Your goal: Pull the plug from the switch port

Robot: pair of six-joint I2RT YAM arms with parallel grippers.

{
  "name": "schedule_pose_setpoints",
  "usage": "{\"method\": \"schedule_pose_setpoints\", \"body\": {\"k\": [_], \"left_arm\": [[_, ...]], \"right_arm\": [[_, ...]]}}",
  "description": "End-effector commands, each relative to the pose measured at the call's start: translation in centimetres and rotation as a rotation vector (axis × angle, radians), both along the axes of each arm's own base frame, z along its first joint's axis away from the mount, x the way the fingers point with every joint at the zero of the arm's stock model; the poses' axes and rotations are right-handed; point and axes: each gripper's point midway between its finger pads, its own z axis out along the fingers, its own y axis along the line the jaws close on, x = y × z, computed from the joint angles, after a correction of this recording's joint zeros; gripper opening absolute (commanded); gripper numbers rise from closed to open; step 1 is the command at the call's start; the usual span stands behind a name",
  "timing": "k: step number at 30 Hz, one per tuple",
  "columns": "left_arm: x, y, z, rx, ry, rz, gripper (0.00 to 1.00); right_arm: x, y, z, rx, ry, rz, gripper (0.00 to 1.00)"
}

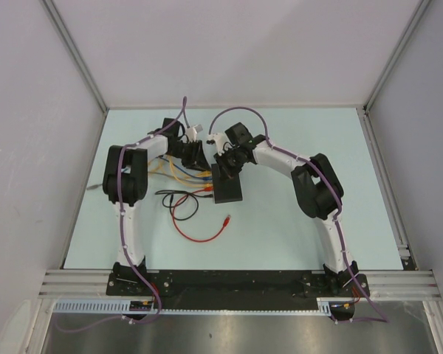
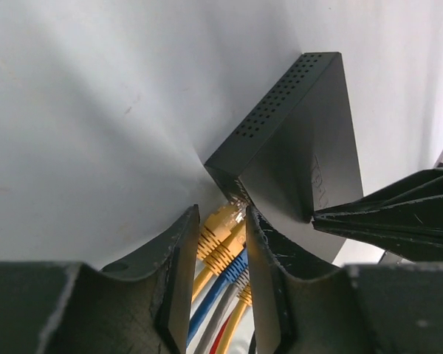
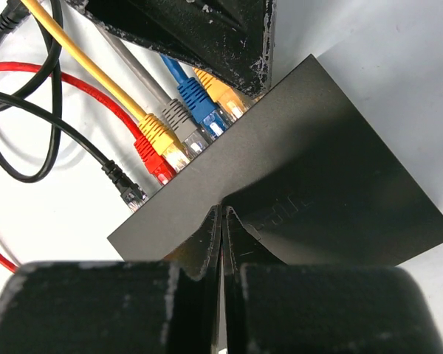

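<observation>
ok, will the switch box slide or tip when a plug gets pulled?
Likely light: the thin switch box lies flat on the smooth table, so alone it would probably slide, not tip. The shut right gripper resting on its top should pin it, if it presses firmly.

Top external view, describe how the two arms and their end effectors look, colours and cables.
Both the left arm and right arm have white links with bulky black joints and black bases. A purple cable runs along each. The left end effector and right end effector have dark, wedge-shaped fingers with scuffed, whitish edges.
</observation>
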Motion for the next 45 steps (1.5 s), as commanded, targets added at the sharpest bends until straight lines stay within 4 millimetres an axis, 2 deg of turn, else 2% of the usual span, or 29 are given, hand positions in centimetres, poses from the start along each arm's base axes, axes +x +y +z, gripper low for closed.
{"method": "schedule_pose_setpoints", "body": {"k": [1, 5, 11, 19, 21, 23, 24, 30, 36, 45], "left_arm": [[-0.2, -0.4, 0.2, -0.063, -0.009, -0.051, 0.36], [-0.5, -0.6, -0.1, -0.079, 0.007, -0.073, 0.34], [-0.7, -0.5, -1.0, -0.068, 0.019, -0.076, 0.26], [-0.5, -0.7, -0.8, -0.085, 0.018, -0.082, 0.16], [-0.7, -0.9, -0.7, -0.099, 0.032, -0.088, 0.28], [-0.6, -0.9, -0.8, -0.099, 0.019, -0.106, 0.5], [-0.5, -0.9, -0.8, -0.099, 0.015, -0.109, 0.51], [-0.7, -1.3, -1.2, -0.137, 0.051, -0.132, 0.4], [-2.8, -1.3, -2.0, -0.188, 0.156, -0.149, 0.31], [-3.6, -1.9, -1.3, -0.275, 0.174, -0.173, 0.32]], "right_arm": [[-0.7, -0.6, -2.1, -0.063, 0.02, 0.007, 0.0], [-0.6, -0.6, -2.2, -0.066, 0.016, 0.007, 0.0], [-0.5, -0.7, -2.4, -0.072, 0.013, 0.003, 0.0], [-0.6, -0.6, -2.5, -0.078, 0.005, 0.007, 0.0], [-0.6, -0.5, -2.4, -0.076, 0.003, 0.007, 0.0], [-0.6, -0.6, -2.5, -0.077, 0.004, 0.007, 0.0], [-0.6, -0.5, -2.5, -0.078, 0.003, 0.007, 0.0], [-0.7, -0.7, -2.5, -0.083, 0.004, 0.006, 0.0], [-0.6, -0.7, -2.5, -0.085, -0.002, 0.004, 0.0], [-0.6, -0.7, -2.6, -0.085, 0.002, 0.005, 0.0]]}}
